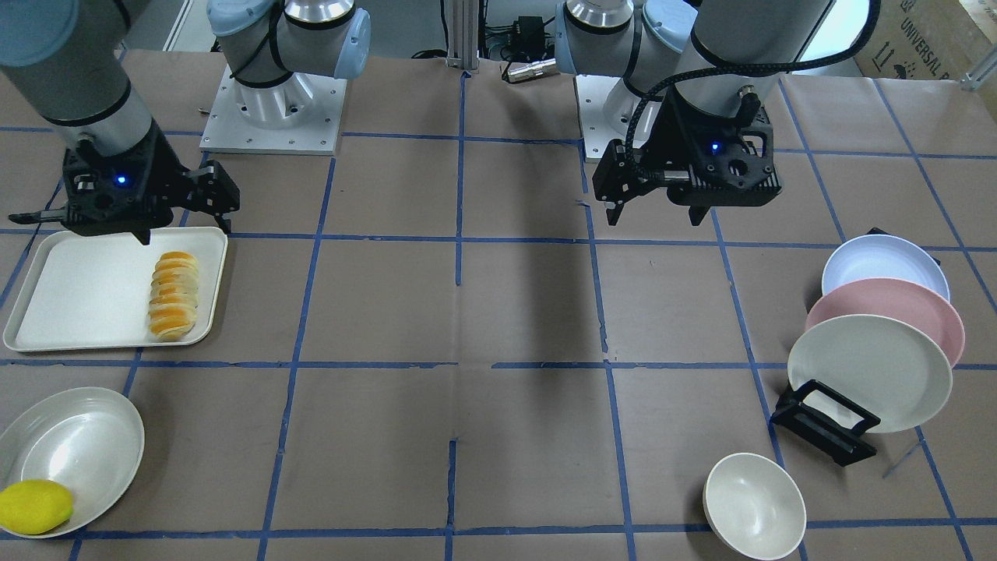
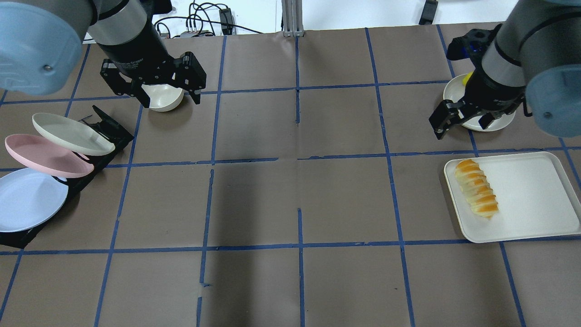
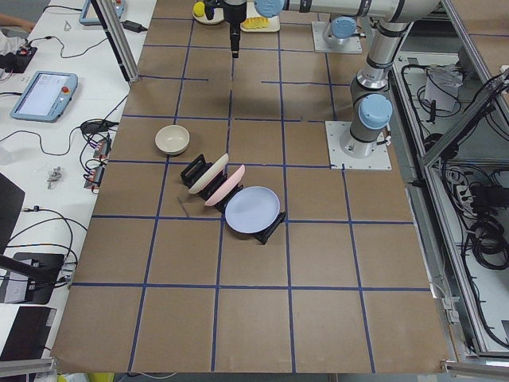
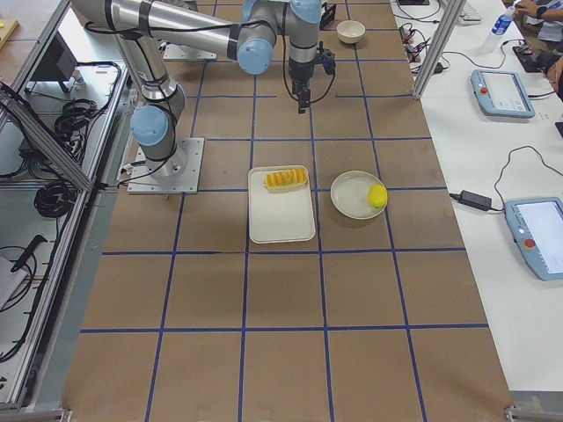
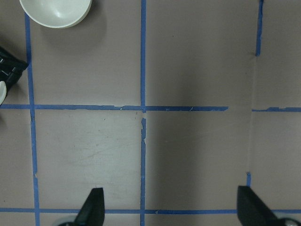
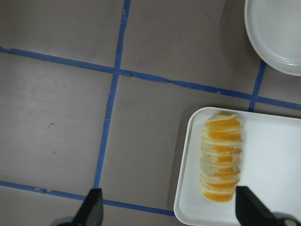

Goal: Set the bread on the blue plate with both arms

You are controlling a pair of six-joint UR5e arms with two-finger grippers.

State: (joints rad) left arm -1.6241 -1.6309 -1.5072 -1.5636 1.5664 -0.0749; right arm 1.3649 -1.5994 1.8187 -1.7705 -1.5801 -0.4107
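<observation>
The bread (image 1: 174, 294) lies crosswise on a white tray (image 1: 78, 288), near the tray's inner edge; it also shows in the overhead view (image 2: 476, 188) and the right wrist view (image 6: 221, 157). My right gripper (image 1: 184, 230) hovers open and empty high above the tray's inner edge, beside the bread (image 6: 169, 209). The blue plate (image 1: 884, 265) leans in a black rack at the other end of the table (image 2: 27, 200). My left gripper (image 2: 170, 97) is open and empty above bare table, well away from the rack (image 5: 171, 207).
A pink plate (image 1: 888, 315) and a cream plate (image 1: 868, 374) lean in the same rack, in front of the blue one. A small cream bowl (image 1: 754, 506) stands near the rack. A lemon (image 1: 35, 506) sits on a white dish (image 1: 78, 444) beside the tray.
</observation>
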